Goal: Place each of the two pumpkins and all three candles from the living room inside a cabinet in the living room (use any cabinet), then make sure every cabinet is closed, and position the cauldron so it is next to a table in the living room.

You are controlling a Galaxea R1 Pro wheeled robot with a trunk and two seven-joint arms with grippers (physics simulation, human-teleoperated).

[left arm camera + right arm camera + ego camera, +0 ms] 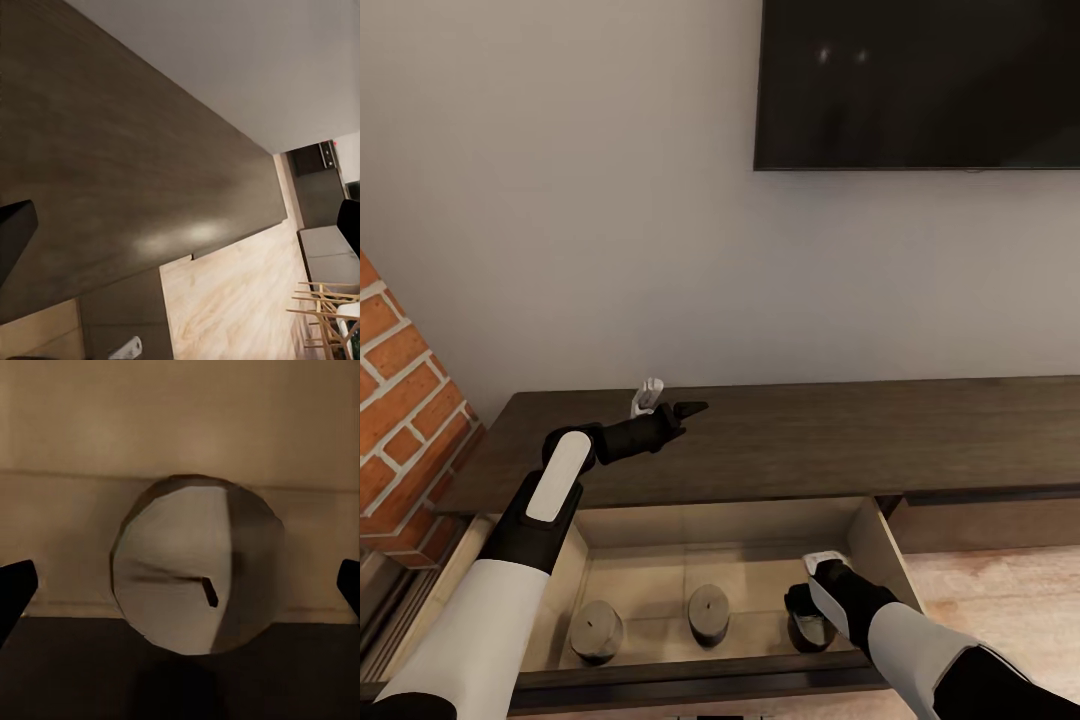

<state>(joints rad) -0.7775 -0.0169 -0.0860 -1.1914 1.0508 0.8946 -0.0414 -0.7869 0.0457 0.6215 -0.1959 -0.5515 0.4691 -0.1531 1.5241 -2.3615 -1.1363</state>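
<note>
A red brick wall (400, 400) is seen at the far left edge of the head view. Beside it, the long dark-brown cabinet (840, 440) is set against a pale grey wall (560, 200), with its left drawer (730, 520) pulled open and a pale beige interior shown. The left gripper (675, 412) is held above the cabinet top, over its left part; its fingers are spread apart and nothing is held between them. The small white piece seen just behind that gripper is part of the left wrist.

Three candles are stood in a row inside the open drawer: the left candle (596, 630), the middle candle (709, 613), and the right candle (810, 628). The right gripper (807, 603) is lowered into the drawer over the right candle; in the right wrist view its fingers are apart on either side of that candle, whose flat top and dark wick are visible. Whether the candle is touched cannot be told.

A dark television screen (920, 85) is mounted on the wall at the upper right. Light wood floor (1010, 600) is seen at the lower right.
</note>
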